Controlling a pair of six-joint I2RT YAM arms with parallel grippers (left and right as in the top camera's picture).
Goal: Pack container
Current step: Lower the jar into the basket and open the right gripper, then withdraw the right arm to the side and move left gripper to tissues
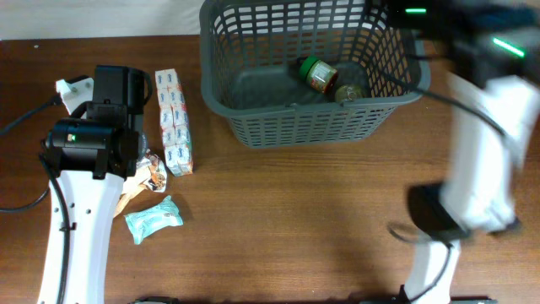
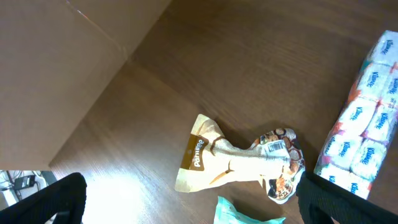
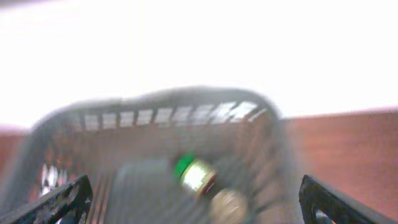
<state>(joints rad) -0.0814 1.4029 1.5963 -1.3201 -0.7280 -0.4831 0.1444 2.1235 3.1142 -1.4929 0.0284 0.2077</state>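
**Overhead view: basket at the far edge, two jars in it, both grippers open**

The large dark grey plastic basket with slotted sides (image 1: 304, 127) stands on the brown wooden table (image 1: 295, 219), at the far side and right of the middle. On its solid floor lies a small jar with a green lid (image 1: 316, 74), tipped on its side. Just beside that, toward the right front corner, lies a second small round jar (image 1: 348, 91) whose details are too small to tell.

Left of the basket and apart from it lies a long multipack of white, blue and red tissue packets (image 1: 175, 122). Near its front end lies a crumpled beige and brown pouch with a barcode label (image 1: 148, 173), and in front of that a pale teal wipes packet (image 1: 153, 218).

The white left arm (image 1: 80, 211) reaches up along the left side, its black head beside the multipack. In the left wrist view the left gripper (image 2: 193, 199) has its fingers spread wide and holds nothing. The pouch (image 2: 236, 163) lies on the table under the gap, with the multipack (image 2: 367, 137) to the right.

The right arm (image 1: 485, 169) is blurred, its upper part at the basket's far right corner. The right wrist view is blurred too. It shows the right gripper (image 3: 196, 205) with its fingers wide apart and empty, facing the basket (image 3: 155, 115) and the green-lidded jar (image 3: 193, 174).
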